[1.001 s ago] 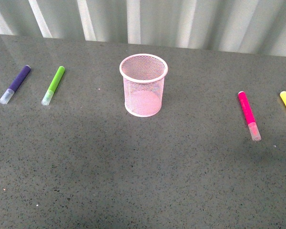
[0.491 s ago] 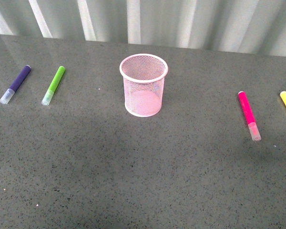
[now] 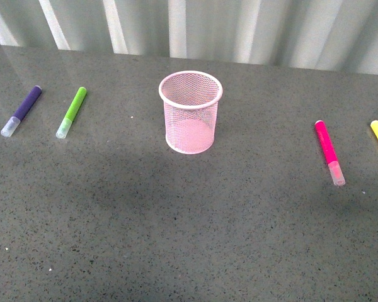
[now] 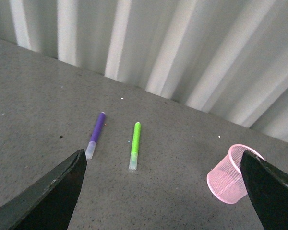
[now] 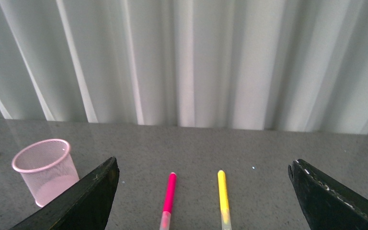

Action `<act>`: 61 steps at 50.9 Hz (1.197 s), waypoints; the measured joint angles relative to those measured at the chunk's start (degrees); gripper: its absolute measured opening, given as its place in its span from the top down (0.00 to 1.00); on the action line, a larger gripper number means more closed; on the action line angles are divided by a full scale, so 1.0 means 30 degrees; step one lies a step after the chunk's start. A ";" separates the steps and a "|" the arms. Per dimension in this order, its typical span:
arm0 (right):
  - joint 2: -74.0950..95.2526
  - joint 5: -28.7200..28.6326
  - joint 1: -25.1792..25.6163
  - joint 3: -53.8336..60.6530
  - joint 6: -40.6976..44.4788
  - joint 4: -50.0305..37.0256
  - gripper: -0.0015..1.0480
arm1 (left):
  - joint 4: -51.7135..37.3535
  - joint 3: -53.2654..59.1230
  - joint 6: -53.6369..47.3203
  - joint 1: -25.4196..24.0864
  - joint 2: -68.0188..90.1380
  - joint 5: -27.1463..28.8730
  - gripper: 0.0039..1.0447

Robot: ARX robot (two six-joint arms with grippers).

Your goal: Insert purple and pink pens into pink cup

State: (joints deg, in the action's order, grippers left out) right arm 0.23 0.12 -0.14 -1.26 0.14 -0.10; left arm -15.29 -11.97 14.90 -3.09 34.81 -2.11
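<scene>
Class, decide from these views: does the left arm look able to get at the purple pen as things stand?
Probably yes. The left gripper is open, and the purple pen lies flat on the table ahead of it, apart from the green marker, with nothing in between.

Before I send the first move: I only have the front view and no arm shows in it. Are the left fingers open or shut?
Observer: Open. In the left wrist view the left gripper has its fingers wide apart, with nothing held.
Operator: What is it pointed at?
Observer: The purple pen and the green marker both lie ahead of it, framed between the fingers.
Operator: And the right side?
Observer: The right gripper is open and empty too. The pink pen and the yellow marker lie side by side between its fingers in the right wrist view.
</scene>
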 joint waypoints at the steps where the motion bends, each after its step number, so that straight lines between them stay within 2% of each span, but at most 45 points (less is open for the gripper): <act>1: 0.0000 0.0000 0.0000 0.0000 -0.0007 0.0000 0.07 | -0.0255 -0.0495 -0.0226 -0.0044 0.0933 -0.0357 0.06; 4: 0.0000 0.0000 0.0000 0.0000 0.0000 0.0000 0.07 | -0.0364 -0.2157 -0.0969 -0.0051 0.3781 -0.1443 0.06; 8: 0.0000 0.0000 0.0000 0.0000 0.0000 0.0000 0.07 | -0.0780 -0.4488 -0.1967 -0.0109 0.7599 -0.1821 0.06; 19: 0.0000 0.0000 0.0000 0.0000 0.0000 0.0000 0.07 | 0.0911 -1.1657 -0.4226 -0.0736 1.6735 -0.3585 0.06; 33: 0.0000 0.0000 0.0000 0.0000 -0.0007 0.0000 0.07 | 0.2353 -1.8156 -0.7861 -0.1712 2.5405 -0.3628 0.06; 61: 0.0000 0.0000 0.0000 0.0000 0.0000 0.0000 0.07 | 0.4000 -2.3234 -1.0841 -0.2259 3.1605 -0.3315 0.06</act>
State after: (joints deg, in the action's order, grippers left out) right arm 0.23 0.12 -0.14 -1.26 0.14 -0.10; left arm -3.29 -81.67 -17.63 -9.87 129.62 -12.05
